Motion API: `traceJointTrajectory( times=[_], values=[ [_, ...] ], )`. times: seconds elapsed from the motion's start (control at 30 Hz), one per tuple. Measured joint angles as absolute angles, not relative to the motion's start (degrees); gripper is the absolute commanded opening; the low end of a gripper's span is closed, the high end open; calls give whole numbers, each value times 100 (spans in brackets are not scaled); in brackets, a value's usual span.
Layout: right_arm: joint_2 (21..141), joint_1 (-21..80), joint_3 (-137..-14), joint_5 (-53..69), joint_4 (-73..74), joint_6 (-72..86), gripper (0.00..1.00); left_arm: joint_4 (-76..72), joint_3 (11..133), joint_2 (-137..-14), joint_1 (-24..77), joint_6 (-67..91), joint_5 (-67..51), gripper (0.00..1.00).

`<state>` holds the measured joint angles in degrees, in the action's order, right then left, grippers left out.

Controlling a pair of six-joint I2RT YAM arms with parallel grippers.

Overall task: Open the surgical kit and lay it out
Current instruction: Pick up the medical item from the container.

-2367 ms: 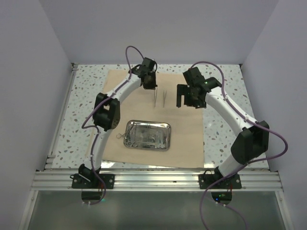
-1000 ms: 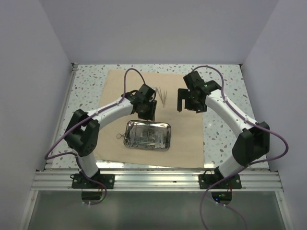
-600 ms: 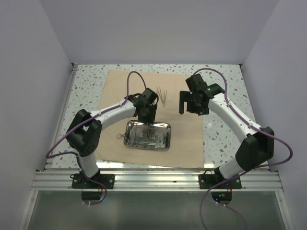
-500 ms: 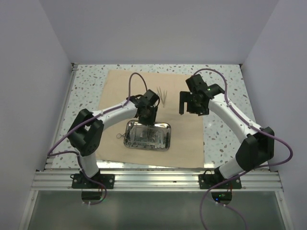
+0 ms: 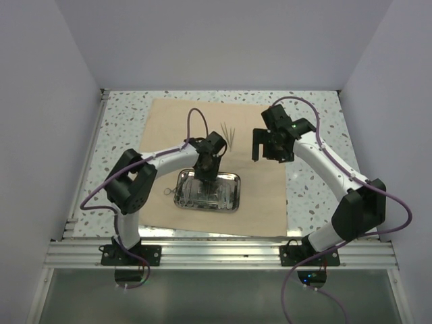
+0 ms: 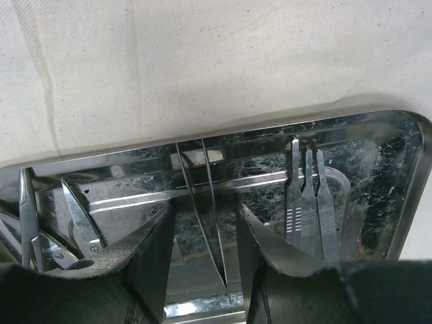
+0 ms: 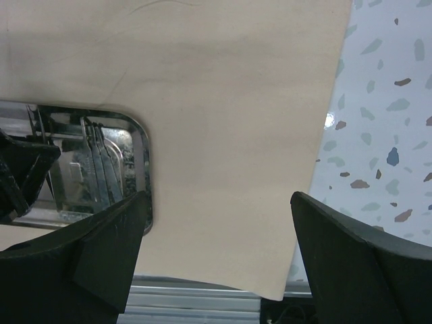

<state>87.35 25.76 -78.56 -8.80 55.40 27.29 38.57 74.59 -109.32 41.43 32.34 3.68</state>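
Left gripper (image 5: pixel 206 177) in tray (image 6: pixel 412 131), toward counter's (image 5: pixel 121 118) front edge.
You had it narrowly parted astride thin tweezers (image 6: pixel 202 196); right gripper (image 7: pixel 219 202) gaped wide over cloth (image 5: pixel 263 196).

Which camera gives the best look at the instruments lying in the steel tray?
Left wrist: it looks straight into the steel tray, showing separate instruments clearly. Top external shows the tray small, instruments a silvery tangle. Right wrist catches only one end of the tray.
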Motion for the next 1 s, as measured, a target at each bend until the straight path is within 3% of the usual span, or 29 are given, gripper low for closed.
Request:
traceJointTrajectory(
  times=[0.2,0.53,0.87,1.0],
  values=[
    [8737,2576,-7856,-880,5533,2709,91,3872,7717,-11128,4141,3212,368,36],
    [8936,2576,-7918,-886,5531,2696,91,3964,8165,-11509,3977,3175,279,0],
    [9076,2576,-8082,-888,5522,2689,91,4495,8506,-11566,3870,3124,189,0],
    [9080,2576,-8086,-891,5522,2687,91,5009,9262,-11574,3835,3081,211,0]
  ],
)
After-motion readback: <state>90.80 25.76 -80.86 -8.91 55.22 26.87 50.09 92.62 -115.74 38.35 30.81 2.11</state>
